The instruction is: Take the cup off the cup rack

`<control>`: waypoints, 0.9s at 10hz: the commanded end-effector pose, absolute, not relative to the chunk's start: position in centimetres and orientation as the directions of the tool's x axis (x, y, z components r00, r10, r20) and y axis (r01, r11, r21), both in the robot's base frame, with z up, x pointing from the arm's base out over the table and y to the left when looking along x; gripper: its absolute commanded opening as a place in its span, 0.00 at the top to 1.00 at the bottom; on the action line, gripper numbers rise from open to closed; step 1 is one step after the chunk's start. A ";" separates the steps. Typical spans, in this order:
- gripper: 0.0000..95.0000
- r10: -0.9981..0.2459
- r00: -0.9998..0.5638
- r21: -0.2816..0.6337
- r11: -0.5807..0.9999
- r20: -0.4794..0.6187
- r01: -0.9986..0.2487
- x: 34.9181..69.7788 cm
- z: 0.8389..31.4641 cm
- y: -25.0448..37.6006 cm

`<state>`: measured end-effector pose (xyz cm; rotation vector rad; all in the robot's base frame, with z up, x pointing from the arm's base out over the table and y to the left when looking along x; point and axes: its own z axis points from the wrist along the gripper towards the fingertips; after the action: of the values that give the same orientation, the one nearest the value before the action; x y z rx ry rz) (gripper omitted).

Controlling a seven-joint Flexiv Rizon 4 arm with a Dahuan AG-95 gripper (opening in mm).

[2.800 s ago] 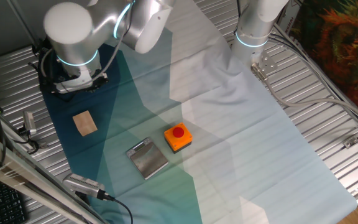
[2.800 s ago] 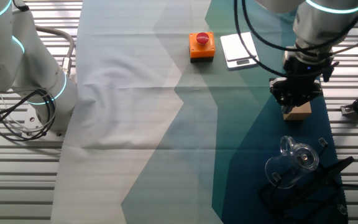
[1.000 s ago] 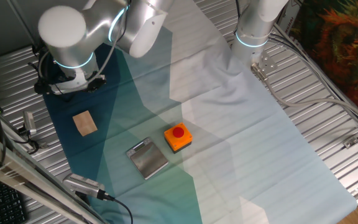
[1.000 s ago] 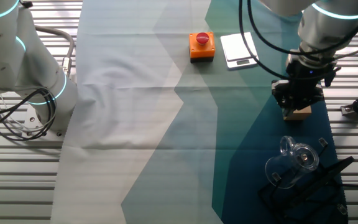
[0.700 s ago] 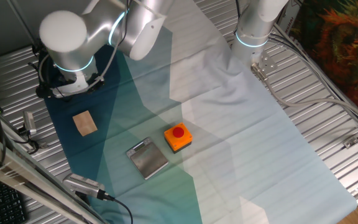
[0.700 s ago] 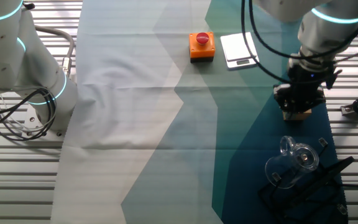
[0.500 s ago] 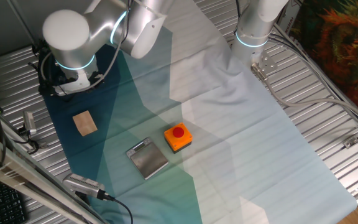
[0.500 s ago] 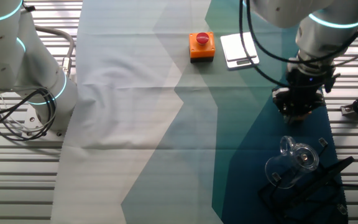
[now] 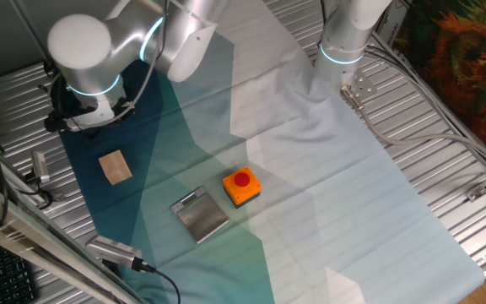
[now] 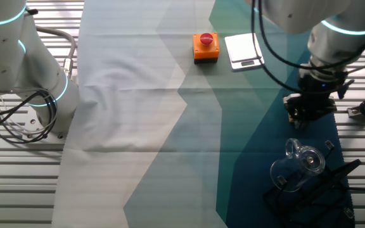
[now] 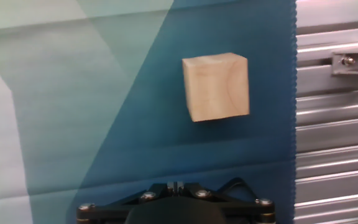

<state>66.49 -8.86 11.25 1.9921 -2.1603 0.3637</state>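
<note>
The clear glass cup [image 10: 300, 163] with a side handle hangs on the black cup rack [image 10: 325, 190] at the near right of the other fixed view. My gripper [image 10: 304, 119] hovers just beyond the cup, apart from it, with nothing held. In the hand view the gripper [image 11: 174, 185] shows at the bottom edge with its jaws together, and a wooden block [image 11: 216, 86] lies on the dark blue cloth ahead of it. Neither cup nor rack shows in the hand view. In one fixed view my arm [image 9: 83, 59] hides both.
A wooden block [image 9: 115, 166], a grey metal plate [image 9: 201, 214] and an orange box with a red button [image 9: 241, 187] lie on the cloth. A second robot base [image 10: 24, 69] stands at the left. Ribbed metal table [image 11: 334, 124] borders the cloth on the right.
My gripper has shifted right and slightly nearer the cup in the other fixed view, and it now covers the wooden block there. Cup and rack have not moved.
</note>
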 end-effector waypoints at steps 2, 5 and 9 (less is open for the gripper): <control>1.00 -0.952 -0.078 -0.061 0.062 0.295 -0.996 66.8 10.7 -9.2; 1.00 -0.950 -0.067 -0.058 0.052 0.305 -0.997 66.9 10.2 -9.4; 1.00 -0.947 -0.044 -0.054 0.028 0.319 -0.998 66.8 10.1 -10.0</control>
<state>66.72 -10.13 10.10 2.0262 -2.0977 0.3906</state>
